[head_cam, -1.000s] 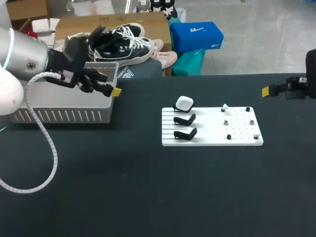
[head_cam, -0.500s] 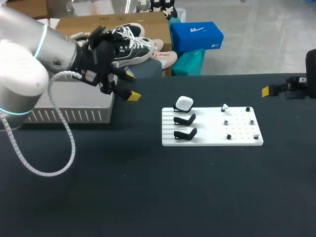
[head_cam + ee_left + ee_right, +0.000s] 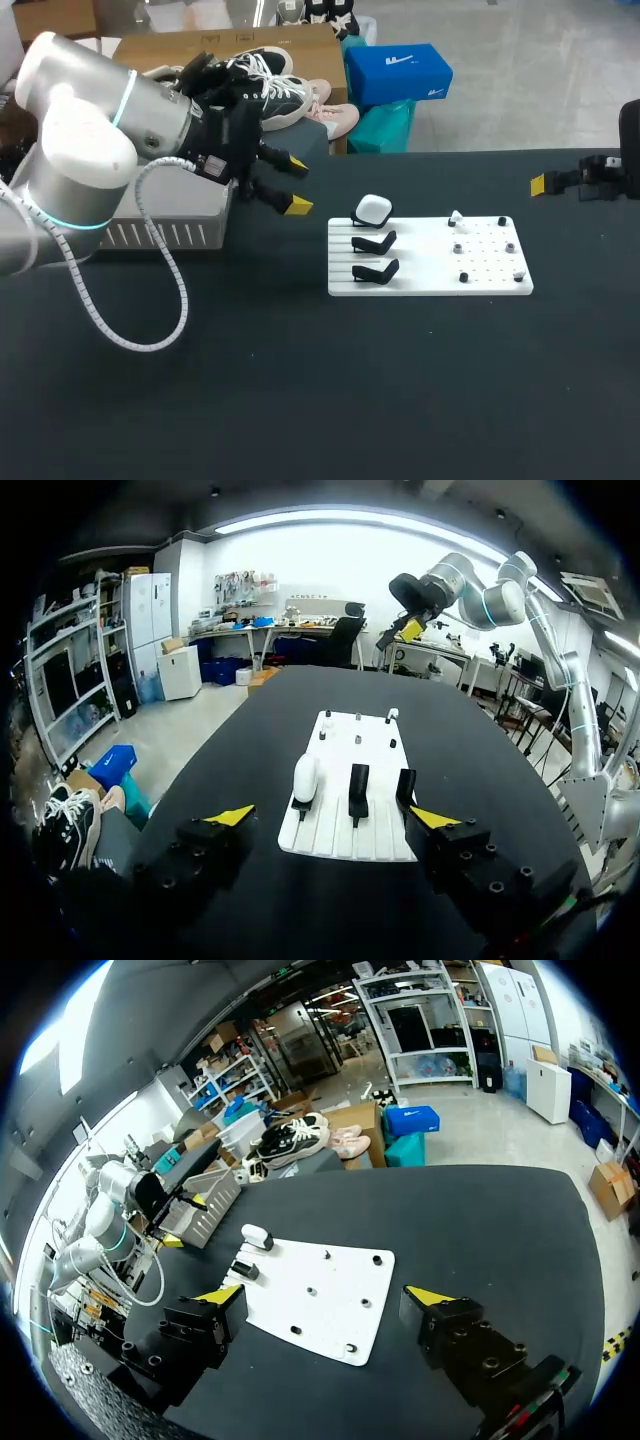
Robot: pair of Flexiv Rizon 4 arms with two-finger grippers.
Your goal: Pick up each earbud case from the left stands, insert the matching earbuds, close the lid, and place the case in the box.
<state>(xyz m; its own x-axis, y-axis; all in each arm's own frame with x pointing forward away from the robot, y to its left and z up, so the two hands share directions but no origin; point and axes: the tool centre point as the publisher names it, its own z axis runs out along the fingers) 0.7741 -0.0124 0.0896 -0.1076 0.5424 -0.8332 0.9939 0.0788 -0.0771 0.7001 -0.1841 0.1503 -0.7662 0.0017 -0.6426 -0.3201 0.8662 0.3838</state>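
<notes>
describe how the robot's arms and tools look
Both arms are rounded, glossy silver-white links with glowing teal rings at the joints: left arm, right arm. A white ribbed cable loops from the left wrist. The left tool and right tool are black and blocky, with bolt holes and yellow tips.

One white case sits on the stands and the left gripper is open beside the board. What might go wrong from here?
1. The case perches on its stand; the open left gripper, off to one side, might knock it off instead of straddling it.
2. Two empty stands sit close beside it, so a finger may clip one and shift the board.
</notes>
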